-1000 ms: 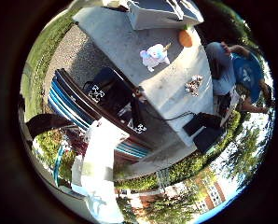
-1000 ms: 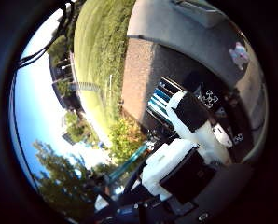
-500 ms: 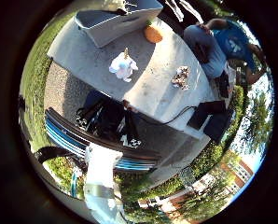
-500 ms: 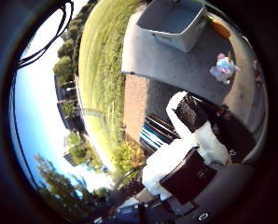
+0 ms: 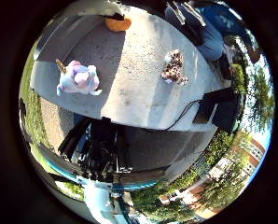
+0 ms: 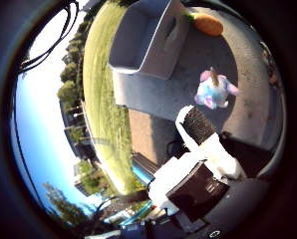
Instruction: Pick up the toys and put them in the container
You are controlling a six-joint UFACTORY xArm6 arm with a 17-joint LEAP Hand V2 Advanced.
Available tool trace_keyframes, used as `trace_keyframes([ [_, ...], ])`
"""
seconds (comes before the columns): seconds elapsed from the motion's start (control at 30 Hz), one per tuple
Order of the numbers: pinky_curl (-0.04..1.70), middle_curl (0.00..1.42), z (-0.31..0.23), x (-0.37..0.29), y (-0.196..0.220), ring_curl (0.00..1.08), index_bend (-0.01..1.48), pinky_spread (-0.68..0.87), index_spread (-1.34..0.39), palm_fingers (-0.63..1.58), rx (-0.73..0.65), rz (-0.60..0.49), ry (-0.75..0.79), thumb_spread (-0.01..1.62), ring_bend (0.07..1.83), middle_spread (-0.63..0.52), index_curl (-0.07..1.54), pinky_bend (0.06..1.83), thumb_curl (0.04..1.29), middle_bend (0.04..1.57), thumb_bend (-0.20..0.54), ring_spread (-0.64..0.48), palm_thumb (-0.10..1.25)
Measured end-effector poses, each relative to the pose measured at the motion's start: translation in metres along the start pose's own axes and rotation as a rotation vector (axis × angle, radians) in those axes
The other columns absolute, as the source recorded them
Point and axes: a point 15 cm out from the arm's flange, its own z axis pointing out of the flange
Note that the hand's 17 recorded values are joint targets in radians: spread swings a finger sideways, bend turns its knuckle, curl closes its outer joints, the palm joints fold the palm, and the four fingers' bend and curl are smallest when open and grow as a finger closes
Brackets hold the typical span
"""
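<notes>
A pastel unicorn plush lies on the concrete slab, some way below the palm. Beside it stands an open grey container with nothing visible inside. An orange carrot toy lies next to the container's wall. Further along the slab sits a brown spotted plush. Of my right hand, a white finger with a black tip reaches out straight toward the unicorn plush. It holds nothing and touches none of the toys.
Grass borders the slab on the container's side. A gravel strip runs between slab and grass. Black cases stand at the slab's edge past the spotted plush. The arm's dark base rises beside the slab.
The whole picture has shifted: the palm has swung toward the slab. Container, unicorn and carrot now fill more of the views. The toys themselves have not moved.
</notes>
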Motion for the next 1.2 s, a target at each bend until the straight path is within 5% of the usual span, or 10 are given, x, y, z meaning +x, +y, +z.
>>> trace_keyframes([
  [0.4, 0.25, 0.33, 0.028, 0.037, -0.037, 0.34, 0.16, 0.41, -0.13, 0.14, 0.039, 0.060, 0.011, 1.18, 0.39, 0.04, 0.26, 0.55, 0.36, 0.18, -0.027, 0.25, 0.60],
  [1.2, 0.24, 0.32, 0.070, 0.009, -0.064, 0.34, 0.16, 0.41, -0.12, 0.11, -0.070, -0.016, 0.005, 1.14, 0.41, 0.04, 0.26, 0.60, 0.37, 0.17, -0.026, 0.25, 0.66],
])
